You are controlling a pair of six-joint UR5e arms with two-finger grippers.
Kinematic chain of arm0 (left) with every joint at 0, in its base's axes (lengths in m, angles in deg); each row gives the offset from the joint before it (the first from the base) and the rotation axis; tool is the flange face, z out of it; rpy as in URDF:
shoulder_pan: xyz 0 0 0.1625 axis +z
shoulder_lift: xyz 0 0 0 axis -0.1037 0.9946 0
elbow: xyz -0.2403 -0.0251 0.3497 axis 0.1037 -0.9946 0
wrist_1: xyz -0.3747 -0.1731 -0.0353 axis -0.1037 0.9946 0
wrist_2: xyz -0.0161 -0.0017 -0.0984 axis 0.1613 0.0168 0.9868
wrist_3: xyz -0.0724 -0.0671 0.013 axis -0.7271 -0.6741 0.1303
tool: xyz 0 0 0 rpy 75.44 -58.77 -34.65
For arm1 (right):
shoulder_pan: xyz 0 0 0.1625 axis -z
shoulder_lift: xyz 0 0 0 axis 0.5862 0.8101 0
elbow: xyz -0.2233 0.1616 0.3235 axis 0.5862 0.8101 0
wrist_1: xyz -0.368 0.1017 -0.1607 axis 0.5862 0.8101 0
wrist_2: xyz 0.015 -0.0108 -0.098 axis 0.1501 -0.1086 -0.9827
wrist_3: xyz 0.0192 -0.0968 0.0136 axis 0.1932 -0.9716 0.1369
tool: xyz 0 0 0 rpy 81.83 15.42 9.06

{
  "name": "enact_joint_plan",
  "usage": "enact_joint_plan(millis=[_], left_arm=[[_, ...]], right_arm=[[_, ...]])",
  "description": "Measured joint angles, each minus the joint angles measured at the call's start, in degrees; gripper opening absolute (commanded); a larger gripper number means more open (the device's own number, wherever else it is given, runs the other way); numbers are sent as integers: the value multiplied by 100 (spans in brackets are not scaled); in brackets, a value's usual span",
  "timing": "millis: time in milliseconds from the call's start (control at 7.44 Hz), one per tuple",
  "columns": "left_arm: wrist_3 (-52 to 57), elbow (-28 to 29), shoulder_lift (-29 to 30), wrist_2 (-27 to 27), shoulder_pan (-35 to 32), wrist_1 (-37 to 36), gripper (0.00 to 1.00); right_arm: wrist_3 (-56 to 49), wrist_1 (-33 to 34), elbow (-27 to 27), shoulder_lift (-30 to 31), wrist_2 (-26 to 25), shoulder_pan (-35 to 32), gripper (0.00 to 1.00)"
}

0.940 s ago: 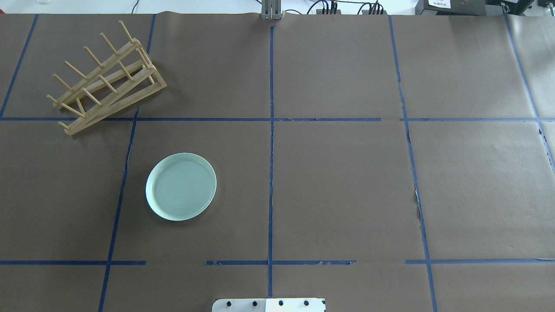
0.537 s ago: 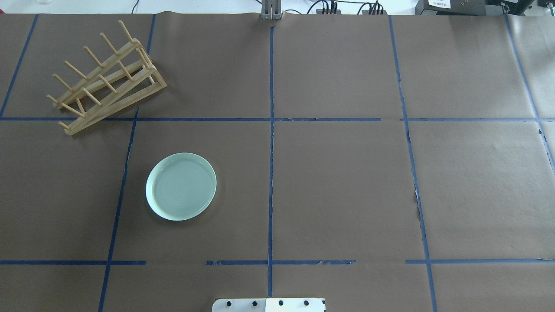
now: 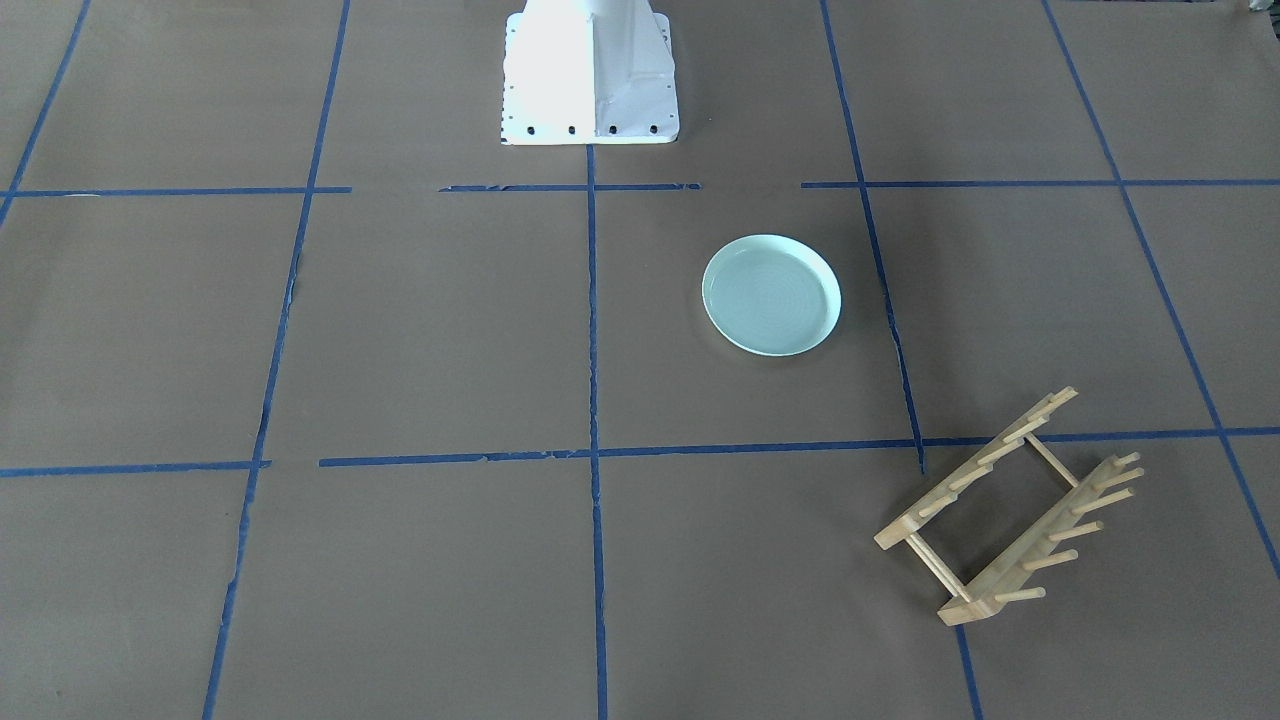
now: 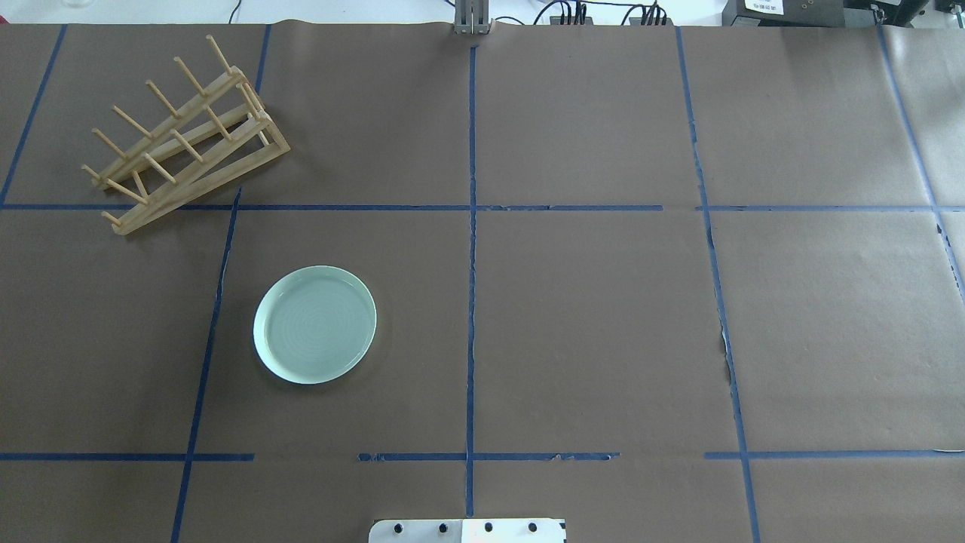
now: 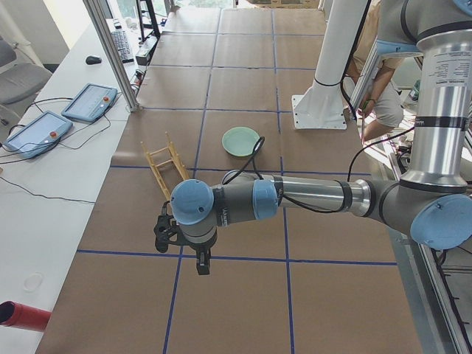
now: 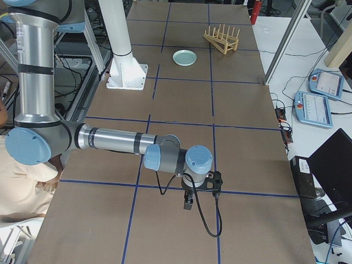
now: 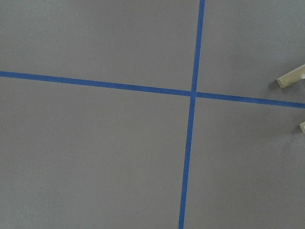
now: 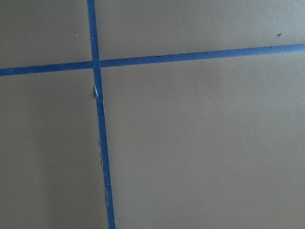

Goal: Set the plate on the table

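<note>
The pale mint-green plate point(image 4: 314, 324) lies flat and alone on the brown paper-covered table point(image 4: 603, 317), left of the centre tape line; it also shows in the front-facing view point(image 3: 771, 295) and both side views point(image 5: 241, 141) point(image 6: 185, 57). My left gripper point(image 5: 203, 262) shows only in the exterior left view, hanging low over the table far from the plate; I cannot tell if it is open or shut. My right gripper point(image 6: 188, 202) shows only in the exterior right view, low over a tape line far from the plate; I cannot tell its state. The right wrist view shows only paper and tape.
A light wooden peg rack point(image 4: 185, 136) stands at the far left of the table, apart from the plate, and its ends show in the left wrist view point(image 7: 290, 78). The white robot base point(image 4: 467, 530) sits at the near edge. Tablets point(image 5: 88, 101) lie beyond the table's far edge.
</note>
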Motion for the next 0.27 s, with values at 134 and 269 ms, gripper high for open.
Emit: enact_joint_plan(millis=[134,269], left_arm=[[-4,-12,-4,-3,0,33,100],[-5,-20,-5,-20,0,45,100]], right_arm=[[0,0,-1,0,0,0,100],[0,0,-2,0,0,0,100]])
